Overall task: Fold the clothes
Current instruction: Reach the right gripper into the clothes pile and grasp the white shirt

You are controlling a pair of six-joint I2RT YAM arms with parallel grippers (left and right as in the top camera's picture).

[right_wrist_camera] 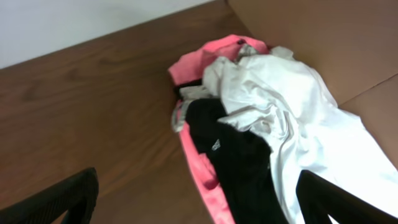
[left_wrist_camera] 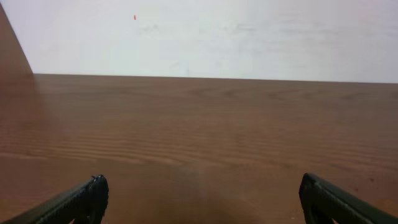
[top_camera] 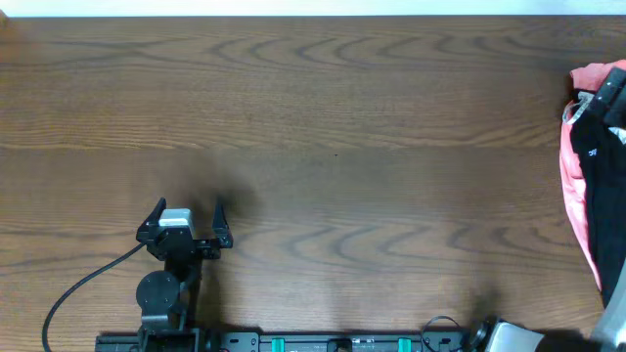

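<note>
Left hand [top_camera: 188,211] released, empty, by desk [top_camera: 313,117] front edge; right hand [right_wrist_camera: 199,180] released, empty | white T-shirt [right_wrist_camera: 280,93] left crumpled, heaped with pink garment [right_wrist_camera: 186,68] and black garment [right_wrist_camera: 242,155] at desk's right edge | nothing folded yet.

Heaped at the right side of the brown wooden table [right_wrist_camera: 93,112], the plain white short-sleeved T-shirt [right_wrist_camera: 292,106] of thin soft cloth runs out of the right wrist view at the right and bottom edges, its outline lost among folds. The crumpled black garment [right_wrist_camera: 239,155] and the bright pink garment [right_wrist_camera: 189,68] beside it are cut off at the bottom too. A small white mark [right_wrist_camera: 216,144] on the black cloth is too small to read. From overhead, the frame's right edge slices the heap [top_camera: 587,166], and a blurred pale grey shape [top_camera: 509,337] at the bottom edge cannot be identified. The left gripper [left_wrist_camera: 202,180] and the right gripper [right_wrist_camera: 198,174] each show only two black fingertips in their own views. A red speck [left_wrist_camera: 134,17] on the white wall [left_wrist_camera: 249,37] is too small to tell.
</note>
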